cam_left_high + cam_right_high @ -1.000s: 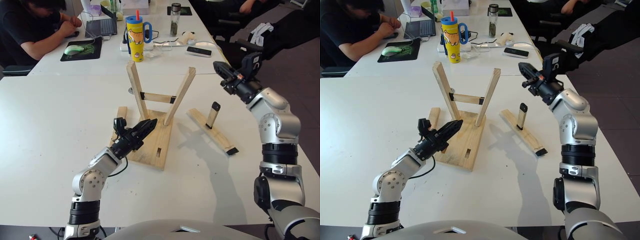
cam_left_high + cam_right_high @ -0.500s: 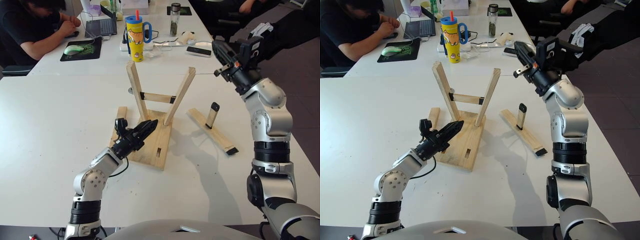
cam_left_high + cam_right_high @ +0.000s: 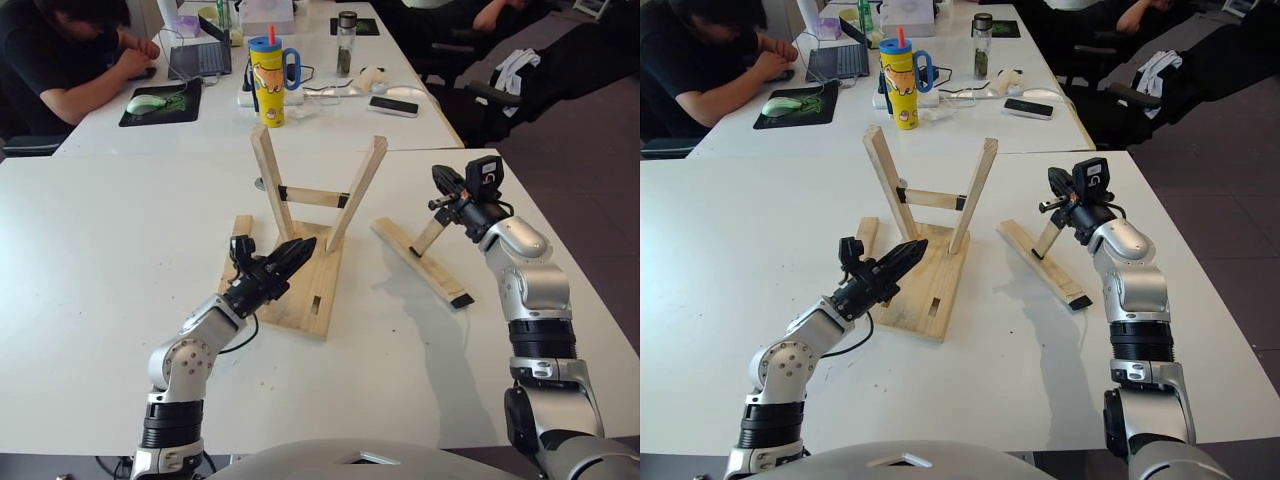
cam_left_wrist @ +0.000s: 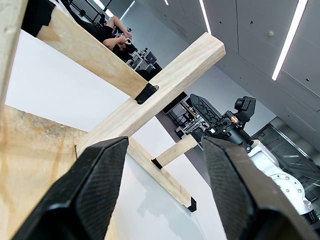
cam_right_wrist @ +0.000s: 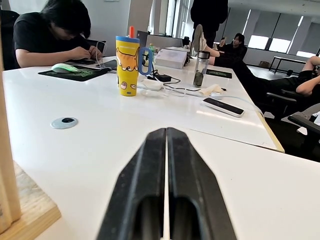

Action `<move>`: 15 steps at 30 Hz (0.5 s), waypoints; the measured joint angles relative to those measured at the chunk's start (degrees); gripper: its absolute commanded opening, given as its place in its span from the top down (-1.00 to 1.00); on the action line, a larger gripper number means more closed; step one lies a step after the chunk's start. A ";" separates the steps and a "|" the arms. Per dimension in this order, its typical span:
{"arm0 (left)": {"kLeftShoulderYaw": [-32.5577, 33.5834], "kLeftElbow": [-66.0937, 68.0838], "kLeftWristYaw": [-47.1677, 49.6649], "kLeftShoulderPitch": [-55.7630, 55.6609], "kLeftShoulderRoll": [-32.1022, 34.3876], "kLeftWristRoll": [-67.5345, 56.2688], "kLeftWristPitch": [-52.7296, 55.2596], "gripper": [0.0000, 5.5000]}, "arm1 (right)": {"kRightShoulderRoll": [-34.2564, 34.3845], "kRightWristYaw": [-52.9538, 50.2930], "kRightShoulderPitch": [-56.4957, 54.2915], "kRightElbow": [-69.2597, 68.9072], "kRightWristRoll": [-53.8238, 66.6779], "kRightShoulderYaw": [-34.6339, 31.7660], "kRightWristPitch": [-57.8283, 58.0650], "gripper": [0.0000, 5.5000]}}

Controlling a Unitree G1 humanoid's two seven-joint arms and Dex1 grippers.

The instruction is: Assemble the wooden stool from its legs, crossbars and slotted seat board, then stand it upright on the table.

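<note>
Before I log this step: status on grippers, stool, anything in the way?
Left gripper open at seat board. Right gripper shut, empty, by loose leg. Two legs stand in board; assembly unfinished. Nothing blocking.

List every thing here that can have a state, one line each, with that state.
seat board, flat on the table, legs standing on it.
two legs, upright, tilted, joined by a crossbar.
loose leg, lying flat, short crossbar sticking up.
left gripper, open.
right gripper, shut, empty.
yellow tumbler, upright, lidded.
</note>
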 measured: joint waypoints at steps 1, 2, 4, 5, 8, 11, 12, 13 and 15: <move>0.03 0.00 0.00 -0.04 0.00 0.00 -0.01 0.01 | -0.01 0.00 -0.16 0.07 -0.08 0.07 -0.01 0.98; 0.02 0.01 0.00 -0.04 0.00 0.00 -0.01 0.01 | -0.06 0.04 -0.41 0.36 -0.32 0.11 -0.05 0.98; 0.01 0.01 -0.01 -0.03 -0.01 0.02 -0.06 0.01 | -0.28 0.08 -0.92 0.97 -1.19 0.28 -0.06 0.98; 0.01 0.01 -0.02 -0.02 -0.02 0.03 -0.10 0.01 | -0.36 0.12 -1.05 1.11 -1.26 0.35 -0.07 0.98; -0.06 0.04 -0.01 -0.01 -0.17 0.13 -0.35 0.01 | -0.29 0.55 -3.13 3.08 -2.02 1.57 -0.06 0.98; -0.13 0.19 -0.02 -0.03 -0.27 0.47 -0.37 0.01 | 0.20 0.86 -4.64 4.23 -2.66 2.50 -0.07 0.98; -0.14 0.23 -0.04 -0.03 -0.27 0.47 -0.37 0.01 | 0.29 1.01 -4.84 4.34 -2.85 2.55 -0.14 0.98; -0.11 0.34 -0.12 -0.04 -0.24 0.48 -0.37 0.01 | 0.41 1.44 -4.88 4.34 -2.84 2.53 -0.48 0.98; -0.11 0.50 -0.29 -0.03 -0.14 0.52 -0.38 0.01 | 1.15 1.46 -4.62 4.26 -2.12 1.21 -2.02 0.98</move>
